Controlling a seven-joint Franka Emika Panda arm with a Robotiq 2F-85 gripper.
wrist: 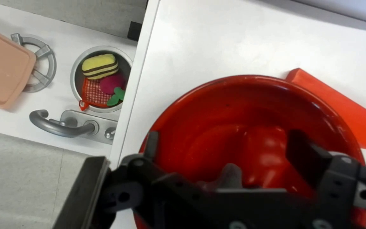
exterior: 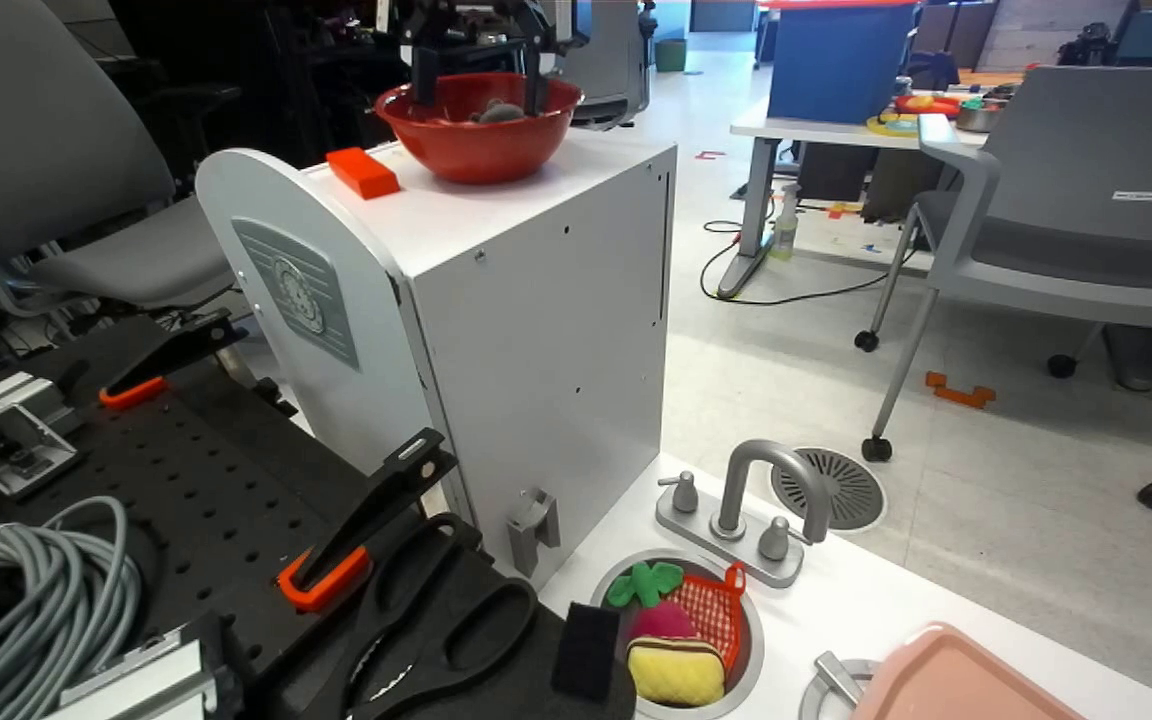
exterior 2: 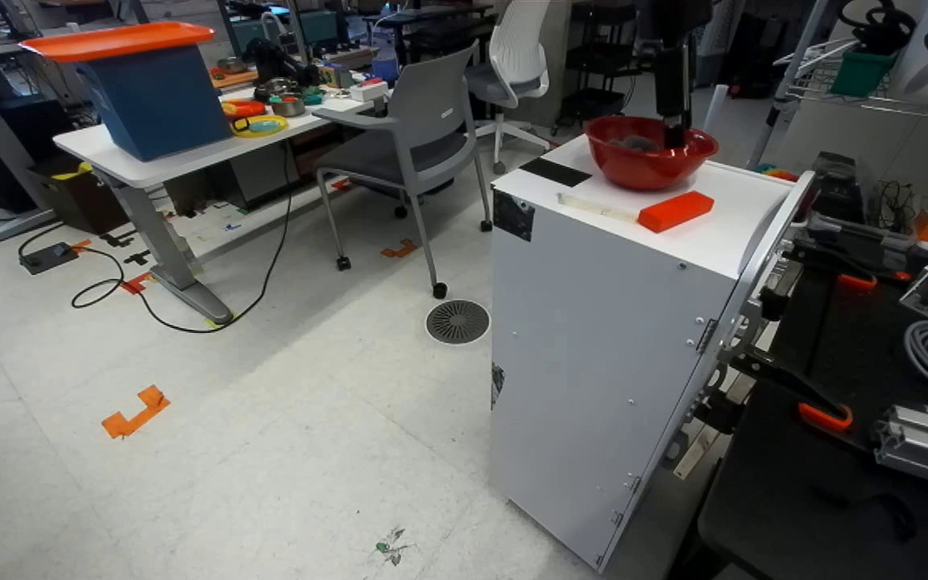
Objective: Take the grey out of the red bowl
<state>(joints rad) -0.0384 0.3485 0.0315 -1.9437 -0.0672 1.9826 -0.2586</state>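
Wrist view: gripper (wrist: 227, 151) over the red bowl (wrist: 202, 108), fingers well apart, clamped on nothing. The grey thing (wrist: 231, 176) lies in the bowl, at six o'clock from the gap between fingertips, partly hidden by the gripper's own body. Orange block (wrist: 338, 106) by the rim, between one and two o'clock. In an exterior view, the bowl stands on the white cabinet (exterior: 546, 320); both fingers dip below its rim, grey thing between them, closer to the finger at three o'clock. Touching or just beside, can't tell. Judged from this: reaching in is as good as done; gripping, lifting and bringing it out of the bowl are all left. Looks: small rounded lump, dull grey, perhaps soft; no telling what it is. In an exterior view, with a black patch (exterior 2: 554, 171) at nine o'clock from the bowl, the grey thing shows as a darker, fuzzy hump, about nine o'clock from the finger inside. Bowl itself glossy, flared at the rim, upright.
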